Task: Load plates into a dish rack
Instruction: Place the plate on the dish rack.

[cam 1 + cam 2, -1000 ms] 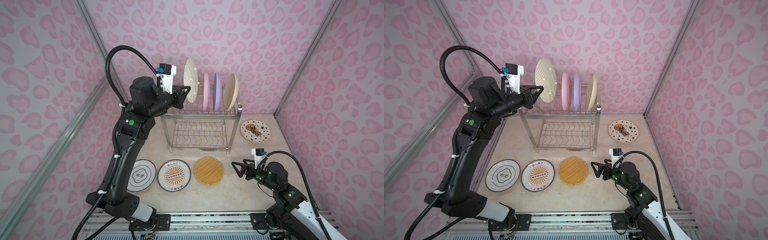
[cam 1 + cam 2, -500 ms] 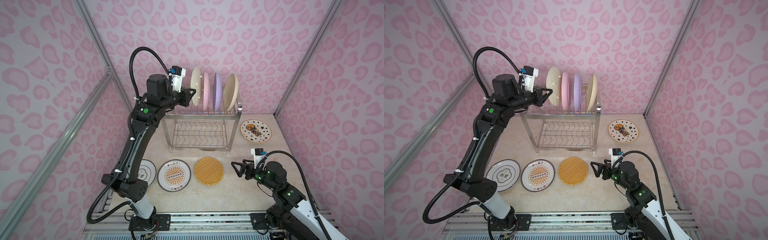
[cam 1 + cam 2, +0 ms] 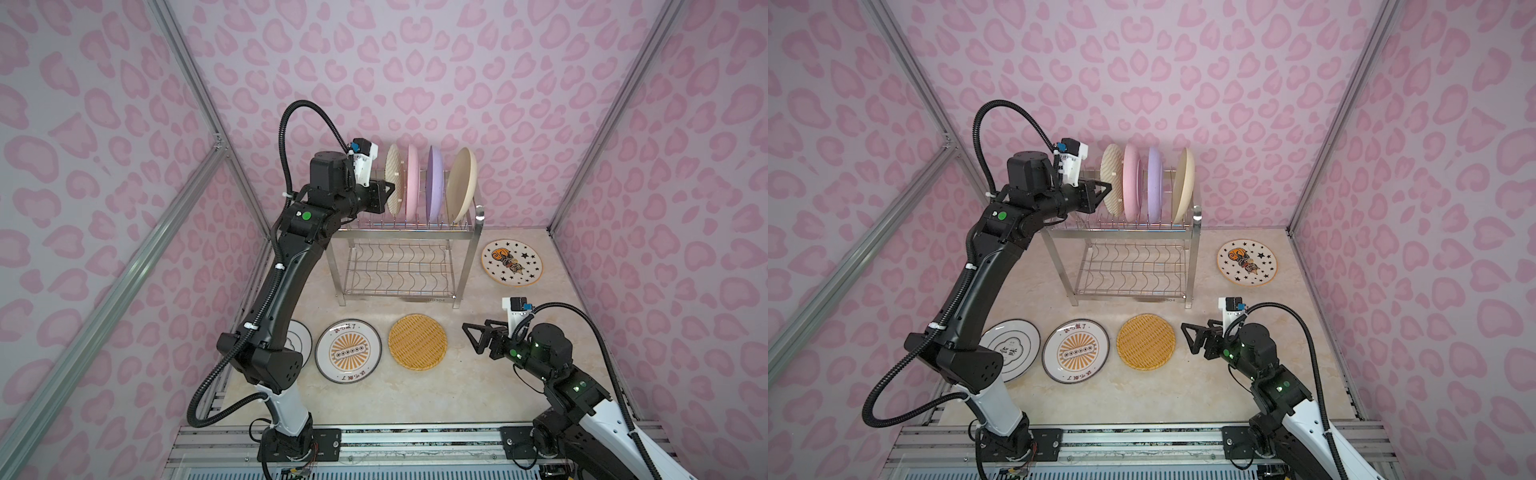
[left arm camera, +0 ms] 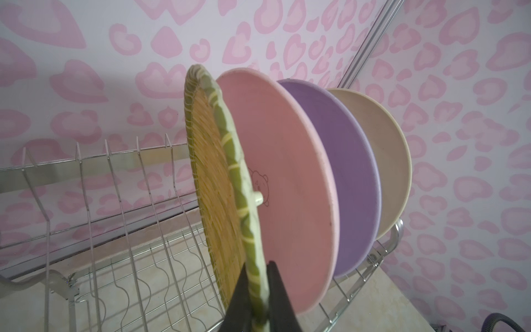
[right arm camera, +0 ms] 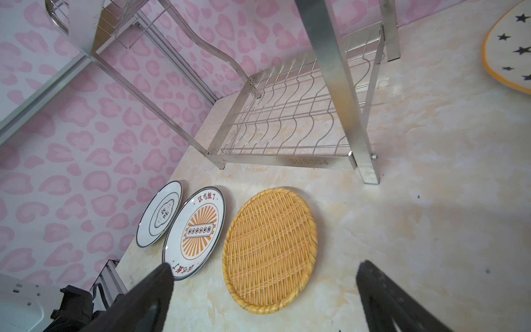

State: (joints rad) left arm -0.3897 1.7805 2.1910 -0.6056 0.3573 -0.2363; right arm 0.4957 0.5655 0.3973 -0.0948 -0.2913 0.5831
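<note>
My left gripper (image 3: 387,193) (image 4: 257,266) is shut on the rim of a yellow woven-pattern plate (image 3: 393,178) (image 4: 214,178). It holds that plate upright over the dish rack's (image 3: 415,231) top tier, close beside the pink plate (image 3: 412,183). The plate's lower edge is hidden. Lilac (image 3: 434,183) and cream (image 3: 462,183) plates stand in the prongs beyond. My right gripper (image 3: 473,337) (image 5: 264,270) hangs open and empty just right of a second woven plate (image 3: 417,341) lying flat on the table.
An orange sunburst plate (image 3: 348,351) and a dark-rimmed white plate (image 3: 1013,349), partly under my left arm, lie flat at the front. A star plate (image 3: 512,262) lies right of the rack. Free prongs (image 4: 109,172) remain left of the held plate. Pink walls close in around.
My left arm has swung right with the woven plate, from higher over the rack's left part down to close beside the pink plate. The right arm has stayed put.
</note>
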